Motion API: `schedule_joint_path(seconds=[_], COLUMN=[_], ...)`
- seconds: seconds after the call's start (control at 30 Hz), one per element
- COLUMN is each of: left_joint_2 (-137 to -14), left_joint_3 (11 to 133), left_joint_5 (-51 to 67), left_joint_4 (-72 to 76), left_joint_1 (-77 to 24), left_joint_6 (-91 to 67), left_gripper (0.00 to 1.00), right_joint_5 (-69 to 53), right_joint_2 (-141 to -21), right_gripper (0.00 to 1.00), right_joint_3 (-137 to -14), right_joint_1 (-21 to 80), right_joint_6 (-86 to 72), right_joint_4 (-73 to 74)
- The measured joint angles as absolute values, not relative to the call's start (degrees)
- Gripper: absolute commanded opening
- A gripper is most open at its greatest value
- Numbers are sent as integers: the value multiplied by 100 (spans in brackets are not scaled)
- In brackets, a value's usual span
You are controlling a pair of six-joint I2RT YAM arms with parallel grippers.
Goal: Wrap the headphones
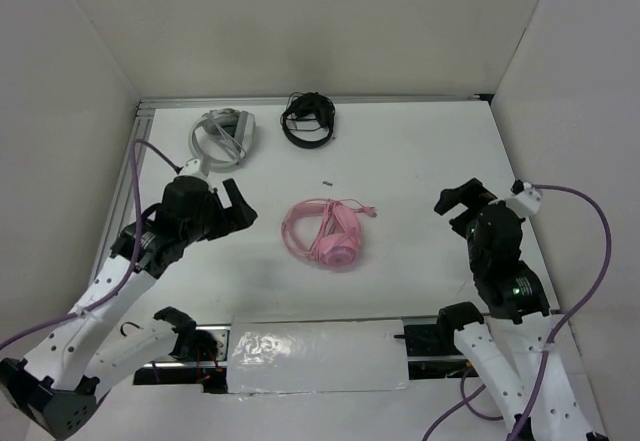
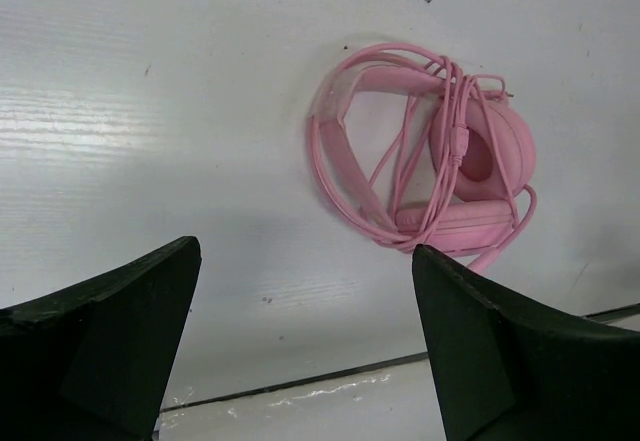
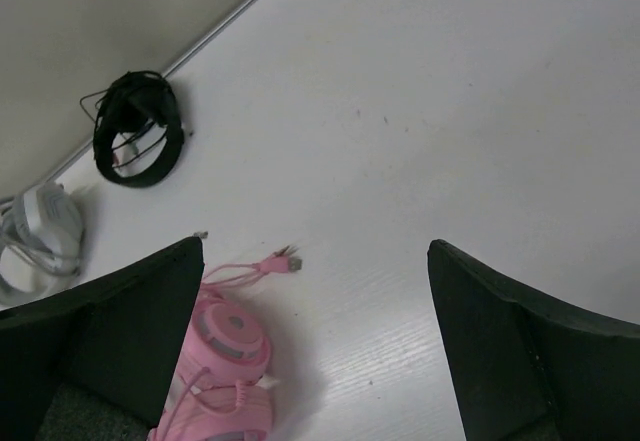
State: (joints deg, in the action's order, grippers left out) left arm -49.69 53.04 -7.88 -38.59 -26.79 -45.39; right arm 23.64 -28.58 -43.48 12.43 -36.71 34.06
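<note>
The pink headphones lie in the middle of the white table, folded, with the thin pink cable looped around the earcups and headband. They also show in the left wrist view and at the lower left of the right wrist view, where the cable's plug end sticks out. My left gripper is open and empty, to the left of the headphones. My right gripper is open and empty, to their right. Neither touches them.
Grey-white headphones and black headphones lie at the back of the table near the wall. A small dark speck lies behind the pink headphones. A shiny taped strip runs along the near edge.
</note>
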Motion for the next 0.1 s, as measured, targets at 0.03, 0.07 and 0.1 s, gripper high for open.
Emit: schedule_joint_path(seconds=[0.03,0.07,0.1], left_joint_2=[-4893,-4827,-4783], left_joint_3=[5288,5282,5282], left_joint_5=[-788,-790,-797], left_joint_4=[-3859,-3854,-3852], left_joint_1=[-2679,-2679,-2679], left_joint_6=[-4539,-4543,-4550], left_gripper=[99,99,99], right_joint_5=[2451,2515,2582], right_joint_2=[-2783,-2716,-2648], right_gripper=[100,100,100], right_joint_3=[-4346,-4346,-4344], right_joint_1=[1243,1243,1243], right_joint_6=[-3708,-3734,-3767], right_joint_4=[3476,3531,3579])
